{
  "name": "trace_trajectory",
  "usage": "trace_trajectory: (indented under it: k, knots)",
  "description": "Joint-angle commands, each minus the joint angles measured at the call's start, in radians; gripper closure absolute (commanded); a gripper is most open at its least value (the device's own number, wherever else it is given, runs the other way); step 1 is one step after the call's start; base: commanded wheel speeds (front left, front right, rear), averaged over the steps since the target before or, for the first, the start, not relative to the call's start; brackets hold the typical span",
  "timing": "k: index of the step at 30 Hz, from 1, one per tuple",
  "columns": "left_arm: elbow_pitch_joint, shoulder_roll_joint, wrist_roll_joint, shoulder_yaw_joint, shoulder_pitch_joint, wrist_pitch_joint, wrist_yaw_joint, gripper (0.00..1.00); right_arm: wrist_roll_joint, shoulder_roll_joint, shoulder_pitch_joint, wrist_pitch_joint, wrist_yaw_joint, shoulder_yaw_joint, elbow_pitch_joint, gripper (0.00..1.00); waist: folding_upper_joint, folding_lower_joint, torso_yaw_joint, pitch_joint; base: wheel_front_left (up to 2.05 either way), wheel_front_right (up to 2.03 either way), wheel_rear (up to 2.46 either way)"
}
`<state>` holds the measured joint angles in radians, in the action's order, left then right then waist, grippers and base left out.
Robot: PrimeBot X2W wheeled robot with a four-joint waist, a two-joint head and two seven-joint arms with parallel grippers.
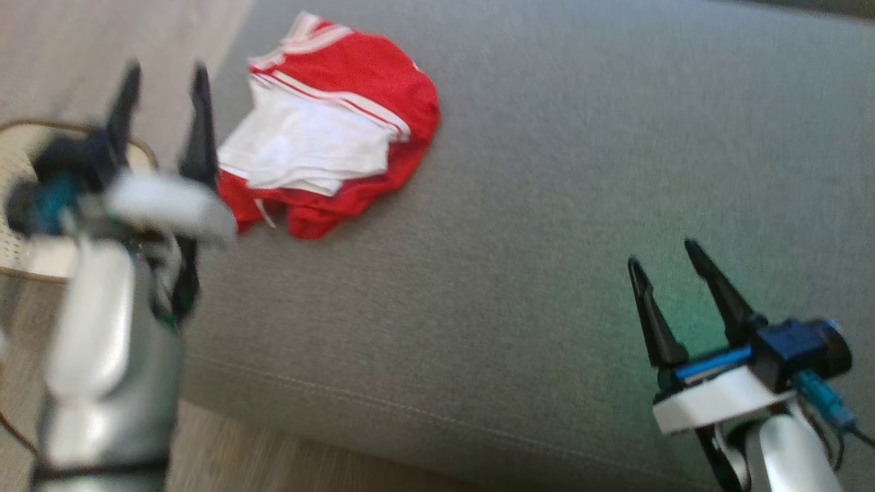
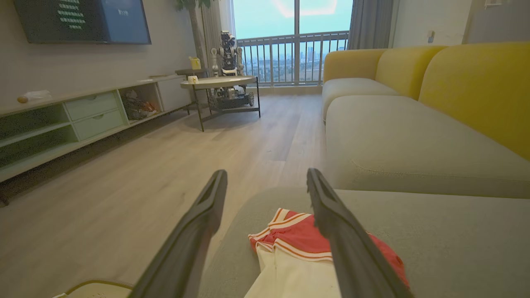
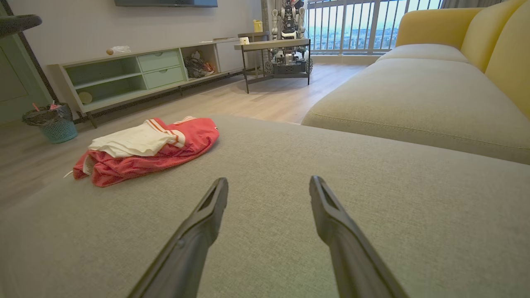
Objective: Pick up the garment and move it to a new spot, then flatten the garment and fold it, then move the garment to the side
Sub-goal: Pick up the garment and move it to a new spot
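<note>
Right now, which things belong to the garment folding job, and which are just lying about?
Job: red and white fabric garment, grey fabric sofa cushion beneath it, left gripper, right gripper, both open.
Lying about: teal mesh waste bin, round dark-legged side table, pale green drawer unit.

Garment: red fabric w/ white panel + red-white striped trim. It is lying crumpled in a loose heap, not flat. White part is sitting on top, red is bulging out underneath & round the far side. Thin white cord is trailing at near edge. Heap is resting on grey seat cushion, near its left edge.
</note>
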<state>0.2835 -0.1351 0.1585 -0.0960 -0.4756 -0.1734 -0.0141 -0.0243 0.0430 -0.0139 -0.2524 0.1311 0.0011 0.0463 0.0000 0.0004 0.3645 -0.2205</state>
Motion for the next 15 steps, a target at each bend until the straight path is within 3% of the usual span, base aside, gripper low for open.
trace_trajectory:
  k: [1, 8, 15]
  knots:
    - [0.011, -0.043, 0.013, 0.047, -0.087, 0.022, -0.01, 0.0, 0.012, 0.007, -0.039, -0.009, 0.0, 0.023, -0.041, 0.0, 0.0, -0.0004, -0.052, -0.084, 0.0, 0.0, 0.0]
    - [0.376, -0.094, 0.09, 0.072, -0.413, 0.225, -0.063, 0.0, 0.077, 0.007, -0.106, -0.009, 0.0, 0.014, -0.076, 0.0, 0.0, -0.0004, -0.104, -0.231, 0.0, 0.0, 0.0]
    - [0.648, -0.085, 0.165, 0.082, -0.581, 0.338, -0.094, 0.0, 0.104, 0.019, -0.15, -0.009, 0.0, 0.002, -0.11, 0.0, 0.0, -0.0004, -0.121, -0.336, 0.0, 0.0, 0.0]
